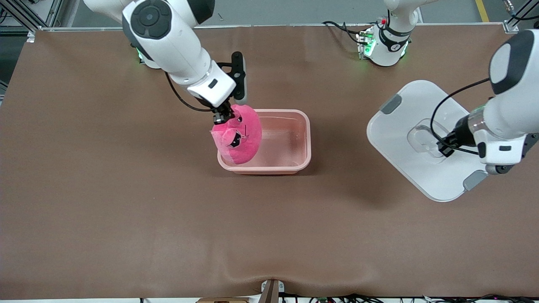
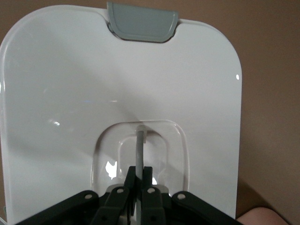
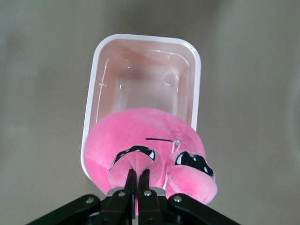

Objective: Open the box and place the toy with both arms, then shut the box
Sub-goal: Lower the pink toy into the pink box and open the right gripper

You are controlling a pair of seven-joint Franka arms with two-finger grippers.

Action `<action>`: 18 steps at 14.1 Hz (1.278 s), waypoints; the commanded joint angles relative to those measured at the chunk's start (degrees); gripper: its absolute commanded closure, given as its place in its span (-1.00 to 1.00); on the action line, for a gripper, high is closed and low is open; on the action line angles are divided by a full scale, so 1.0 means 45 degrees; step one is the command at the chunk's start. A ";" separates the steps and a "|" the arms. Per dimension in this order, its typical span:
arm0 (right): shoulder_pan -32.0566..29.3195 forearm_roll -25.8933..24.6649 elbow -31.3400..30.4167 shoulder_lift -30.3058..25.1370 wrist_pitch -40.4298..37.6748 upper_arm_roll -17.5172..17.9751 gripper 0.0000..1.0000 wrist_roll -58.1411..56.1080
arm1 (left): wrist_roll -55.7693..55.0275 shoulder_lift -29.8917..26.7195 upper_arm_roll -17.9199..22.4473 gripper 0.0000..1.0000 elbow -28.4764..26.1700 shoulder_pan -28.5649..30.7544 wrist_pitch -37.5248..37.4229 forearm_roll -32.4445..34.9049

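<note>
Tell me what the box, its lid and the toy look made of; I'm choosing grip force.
The box: likely thin, glossy pale pink plastic, slightly see-through, with highlights on its walls. The lid: smooth white hard plastic with grey clips and a clear handle. The toy: soft, fuzzy pink plush, its surface matte and dented where pinched.

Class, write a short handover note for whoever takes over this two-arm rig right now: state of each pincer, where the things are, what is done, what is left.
Right pincer: shut on the bright pink egg-shaped plush toy, held over the open pale pink plastic tub.
Left pincer: shut on the clear handle of the white lid, toward the left arm's end of the table.
Done: lid off, toy picked up.
Left: release toy into tub, refit lid.
</note>
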 commanded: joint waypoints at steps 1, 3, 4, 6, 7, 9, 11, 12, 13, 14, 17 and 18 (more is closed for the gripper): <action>0.0177 -0.0569 -0.0689 0.0106 0.0851 0.0054 1.00 -0.1239 | 0.0914 -0.0112 -0.0125 1.00 -0.0066 0.0218 -0.0130 -0.0252; 0.0158 -0.0824 -0.0789 0.0261 0.0911 0.0074 1.00 -0.1648 | 0.1323 -0.0112 -0.0087 1.00 -0.0066 0.0314 -0.0208 -0.0252; 0.0139 -0.0825 -0.0789 0.0301 0.0892 0.0074 1.00 -0.1980 | 0.1616 -0.0092 -0.0086 1.00 -0.0066 0.0451 -0.0266 -0.0252; 0.0041 -0.0825 -0.0789 0.0301 0.0853 0.0054 1.00 -0.2450 | 0.2008 -0.0073 -0.0086 1.00 -0.0085 0.0607 -0.0267 -0.0252; 0.0002 -0.0825 -0.0789 0.0301 0.0814 0.0054 1.00 -0.2762 | 0.2010 -0.0053 -0.0086 1.00 -0.0085 0.0628 -0.0267 -0.0252; -0.0173 -0.0805 -0.0789 0.0282 0.0717 0.0054 1.00 -0.2960 | 0.2010 -0.0014 -0.0086 1.00 -0.0085 0.0608 -0.0267 -0.0252; -0.0174 -0.0805 -0.0789 0.0262 0.0464 0.0054 1.00 -0.2960 | 0.1991 0.0005 -0.0086 1.00 -0.0085 0.0569 -0.0325 -0.0252; -0.0174 -0.0805 -0.0769 0.0243 0.0404 0.0073 1.00 -0.2979 | 0.1971 0.0005 -0.0106 1.00 -0.0085 0.0530 -0.0345 -0.0252; -0.0155 -0.0805 -0.0769 0.0184 0.0346 0.0074 1.00 -0.2960 | 0.1971 0.0005 -0.0106 1.00 -0.0085 0.0511 -0.0345 -0.0252; -0.0154 -0.0805 -0.0730 0.0164 0.0210 0.0074 1.00 -0.2941 | 0.1971 0.0005 -0.0125 1.00 -0.0104 0.0511 -0.0345 -0.0252; -0.0174 -0.0805 -0.0710 0.0125 -0.0122 0.0074 1.00 -0.2940 | 0.1874 0.0025 -0.0164 1.00 -0.0105 0.0452 -0.0365 -0.0252; -0.0174 -0.0786 -0.0710 0.0086 -0.0220 0.0074 1.00 -0.2921 | 0.1815 0.0025 -0.0184 1.00 -0.0124 0.0433 -0.0365 -0.0252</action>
